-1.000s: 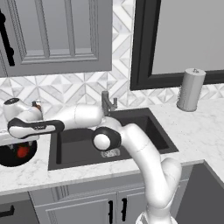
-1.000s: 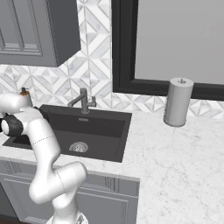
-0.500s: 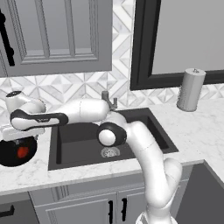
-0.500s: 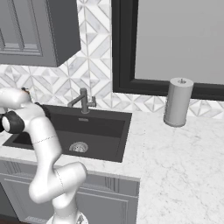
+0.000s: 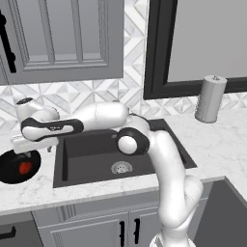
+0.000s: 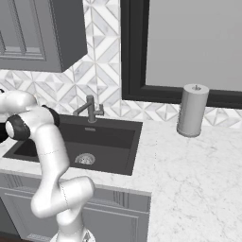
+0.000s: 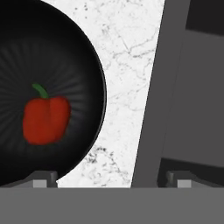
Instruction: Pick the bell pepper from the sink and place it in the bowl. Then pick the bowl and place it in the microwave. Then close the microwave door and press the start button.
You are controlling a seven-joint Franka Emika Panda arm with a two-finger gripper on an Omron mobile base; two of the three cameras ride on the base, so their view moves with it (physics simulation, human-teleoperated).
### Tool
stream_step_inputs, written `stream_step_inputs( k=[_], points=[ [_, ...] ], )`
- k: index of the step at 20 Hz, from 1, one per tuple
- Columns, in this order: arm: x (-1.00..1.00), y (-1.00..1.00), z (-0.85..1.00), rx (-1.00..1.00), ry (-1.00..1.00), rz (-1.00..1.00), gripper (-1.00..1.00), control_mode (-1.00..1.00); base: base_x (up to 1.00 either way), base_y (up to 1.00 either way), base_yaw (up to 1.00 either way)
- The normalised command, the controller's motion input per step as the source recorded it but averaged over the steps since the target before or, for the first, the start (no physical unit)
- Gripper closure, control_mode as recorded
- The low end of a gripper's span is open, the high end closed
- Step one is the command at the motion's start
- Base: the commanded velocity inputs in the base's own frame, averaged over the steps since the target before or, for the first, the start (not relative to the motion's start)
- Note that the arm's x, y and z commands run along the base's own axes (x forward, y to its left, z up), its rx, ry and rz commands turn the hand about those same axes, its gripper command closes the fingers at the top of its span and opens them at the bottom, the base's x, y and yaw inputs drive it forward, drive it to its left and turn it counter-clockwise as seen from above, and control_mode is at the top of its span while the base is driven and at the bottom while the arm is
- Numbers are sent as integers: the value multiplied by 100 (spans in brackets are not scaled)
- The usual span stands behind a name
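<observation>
Since a second ago the arm has lifted a little, jaws spread wide and empty above the counter's left end. The bell pepper (image 7: 45,119) lies in the bowl (image 7: 83,65) beside the sink (image 5: 96,154); carrying the bowl to the microwave, shutting its door and pressing start remain.

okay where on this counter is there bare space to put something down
The widest bare patch is the marble counter right of the sink, in front of the paper towel roll. The sink floor around the drain is bare too. Left of the sink is crowded: the bowl holding the bell pepper, with the open gripper above.
</observation>
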Motion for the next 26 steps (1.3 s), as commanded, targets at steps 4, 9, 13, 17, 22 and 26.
stream_step_inputs(
  k=[4, 9, 13, 17, 22, 26],
  points=[
    [4, -1, -21, 6, -5, 0, -100, -100, 0, 0, 0],
    [38, 4, -10, 1, -2, 0, -100, -100, 0, 0, 0],
    [21, 11, 0, 0, 0, 0, -100, -100, 0, 0, 0],
    [5, 44, 0, 0, 0, 0, -100, -100, 0, 0, 0],
    [5, 30, -4, 0, 0, 0, -100, -100, 0, 0, 0],
    [9, 0, -13, 0, 0, 0, -100, -100, 0, 0, 0]
  ],
)
